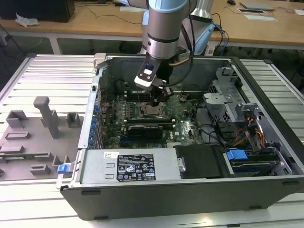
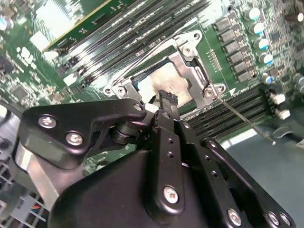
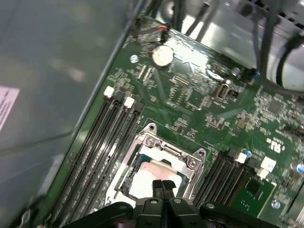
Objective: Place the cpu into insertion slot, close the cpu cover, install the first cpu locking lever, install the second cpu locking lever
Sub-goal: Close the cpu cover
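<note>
Gripper point(image 3: 162, 183) vertical, perhaps against cpu point(image 3: 144, 176).

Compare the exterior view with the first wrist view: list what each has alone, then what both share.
Exterior view: the open case, its power supply, coloured cables and grey fixtures on the exterior view's left. First wrist view: a coin cell, white slot latches and the cover framing the cpu. Both: the gripper, jaws shut, over the cpu on the green board.
</note>
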Action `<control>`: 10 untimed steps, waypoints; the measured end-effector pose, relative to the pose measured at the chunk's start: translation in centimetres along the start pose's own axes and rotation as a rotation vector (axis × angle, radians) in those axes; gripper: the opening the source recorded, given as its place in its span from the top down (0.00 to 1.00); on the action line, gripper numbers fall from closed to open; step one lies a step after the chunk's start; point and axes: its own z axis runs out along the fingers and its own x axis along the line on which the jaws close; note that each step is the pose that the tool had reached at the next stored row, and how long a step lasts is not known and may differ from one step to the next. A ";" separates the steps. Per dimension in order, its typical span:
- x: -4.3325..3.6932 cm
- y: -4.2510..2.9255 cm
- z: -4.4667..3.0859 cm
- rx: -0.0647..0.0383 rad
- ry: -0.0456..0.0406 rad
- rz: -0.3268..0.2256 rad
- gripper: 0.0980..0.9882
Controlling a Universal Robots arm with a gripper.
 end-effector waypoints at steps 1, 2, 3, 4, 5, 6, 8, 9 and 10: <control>0.00 0.00 0.00 0.000 -0.0006 -0.036 0.99; 0.00 0.00 0.00 0.000 -0.0011 -0.062 0.99; 0.00 0.00 0.00 0.000 -0.0013 -0.077 0.99; 0.00 0.00 0.00 0.000 -0.0018 -0.107 0.99; 0.00 0.00 0.00 0.000 -0.0025 -0.143 0.99; 0.00 0.00 0.00 0.000 -0.0028 -0.162 0.99; 0.00 0.00 0.00 0.000 -0.0036 -0.214 0.99; 0.00 0.00 0.00 -0.001 -0.0042 -0.248 0.99; 0.00 0.00 0.00 -0.001 -0.0046 -0.269 0.99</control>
